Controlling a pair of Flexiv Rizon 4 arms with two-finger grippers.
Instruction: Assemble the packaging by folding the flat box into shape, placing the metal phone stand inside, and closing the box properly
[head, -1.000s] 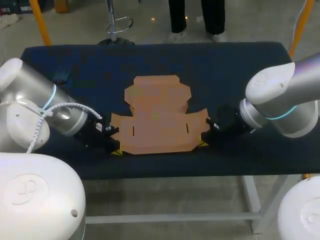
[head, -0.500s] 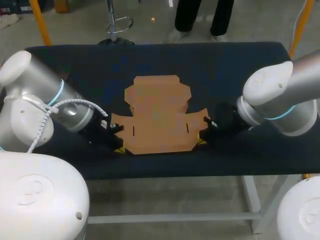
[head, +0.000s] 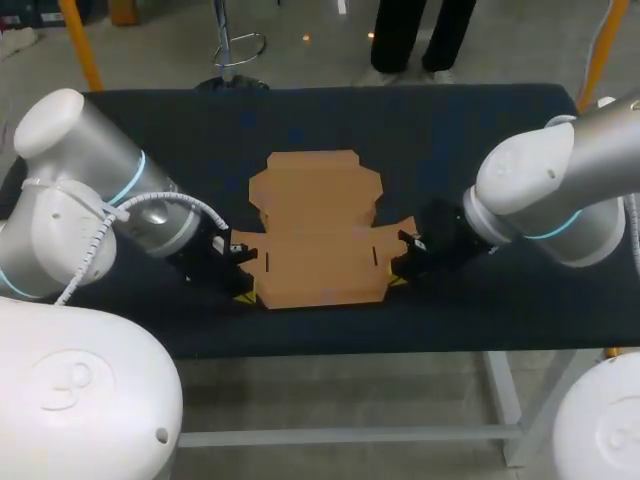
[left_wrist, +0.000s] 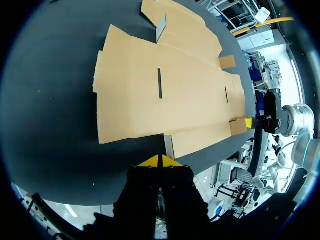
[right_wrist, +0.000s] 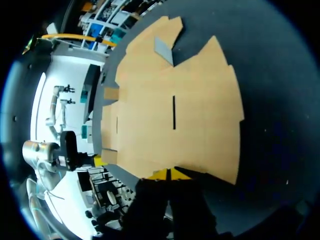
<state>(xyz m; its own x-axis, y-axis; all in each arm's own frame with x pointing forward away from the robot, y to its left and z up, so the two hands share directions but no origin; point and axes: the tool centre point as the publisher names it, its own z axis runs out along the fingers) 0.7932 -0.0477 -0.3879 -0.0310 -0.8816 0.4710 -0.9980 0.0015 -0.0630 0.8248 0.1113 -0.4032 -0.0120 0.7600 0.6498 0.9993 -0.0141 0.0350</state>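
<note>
At near-left corner of box: left gripper, yellow tips pinched together with nothing between, just beside the cardboard edge. At near-right corner of box: right gripper, tips likewise pressed tight, up against that edge. Beyond both: box lying flat and unfolded on dark table, flaps spread, lid panel farthest.

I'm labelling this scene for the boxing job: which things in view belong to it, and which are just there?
Job: flat box, still unfolded; left gripper and right gripper, at its near corners. The phone stand is not in view.
Not the job: dark table underneath.
</note>
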